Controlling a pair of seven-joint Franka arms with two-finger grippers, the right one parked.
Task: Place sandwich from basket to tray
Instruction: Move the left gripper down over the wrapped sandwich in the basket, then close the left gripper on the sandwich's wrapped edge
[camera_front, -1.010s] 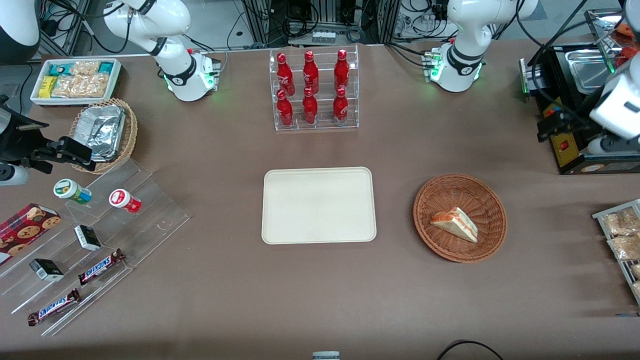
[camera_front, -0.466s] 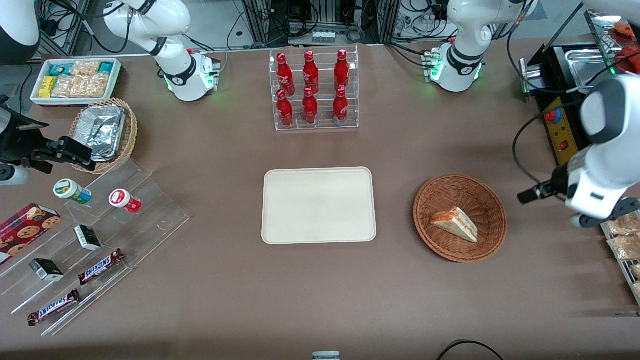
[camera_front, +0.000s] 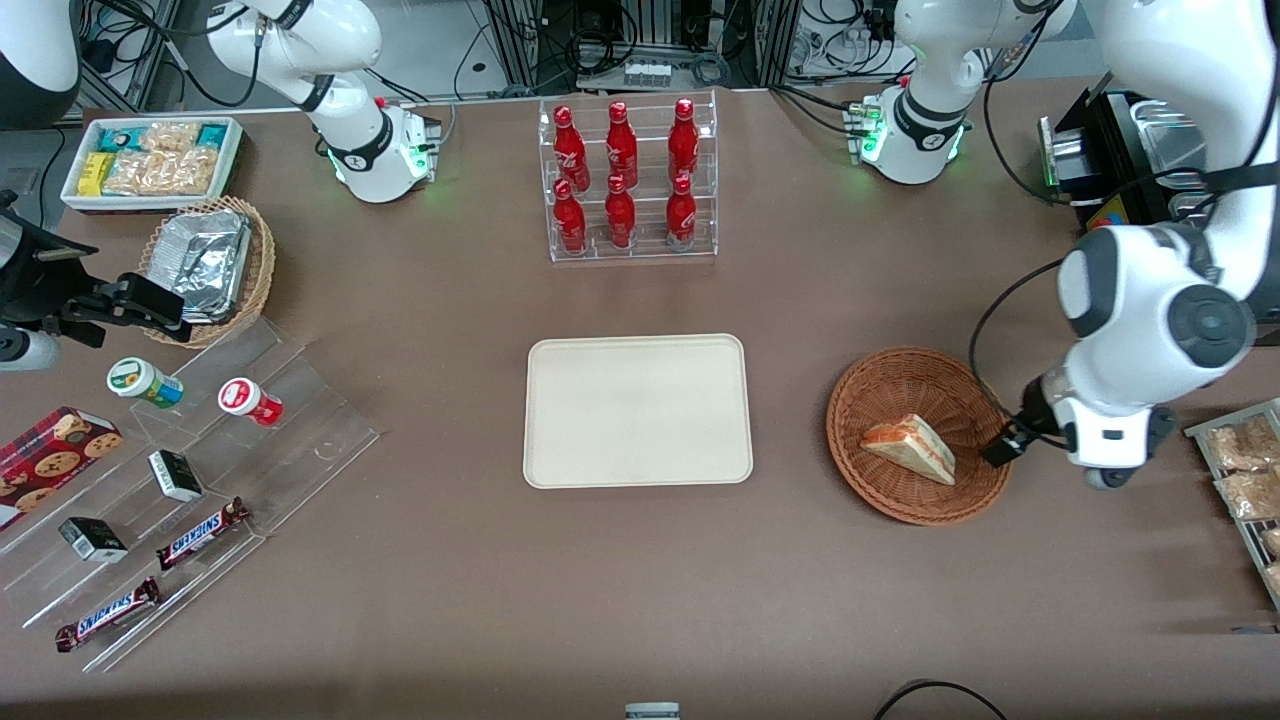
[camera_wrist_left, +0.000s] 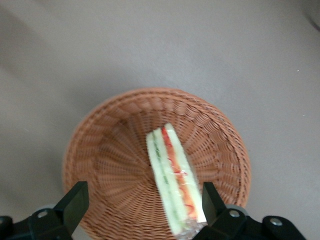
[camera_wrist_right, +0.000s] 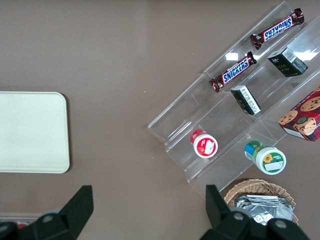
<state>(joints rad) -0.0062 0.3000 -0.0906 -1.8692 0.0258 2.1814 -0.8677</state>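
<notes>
Sandwich (camera_front: 909, 449) lies in the reddish-brown basket (camera_front: 920, 435) in the front view, a wedge resting on its side, while the cream tray (camera_front: 637, 410) sits bare beside the basket, toward the parked arm's end of the table. The left arm's gripper (camera_front: 1003, 449) hangs at the basket's rim on the working arm's side, just beside the sandwich and apart from it; its dark fingertips show past the wrist here.

Seen from the left wrist, the gripper (camera_wrist_left: 141, 204) is spread wide, its two dark fingers (camera_wrist_left: 75, 202) standing well apart with nothing held. The sandwich (camera_wrist_left: 173, 178) shows its layered edge, green and red stripes between white bread, and lies between the fingers but closer to one of them. The basket (camera_wrist_left: 100, 150) fills the space beneath, on the brown table (camera_wrist_left: 150, 45)

From the right wrist, only the tray (camera_wrist_right: 30, 131) of the task's things shows
</notes>
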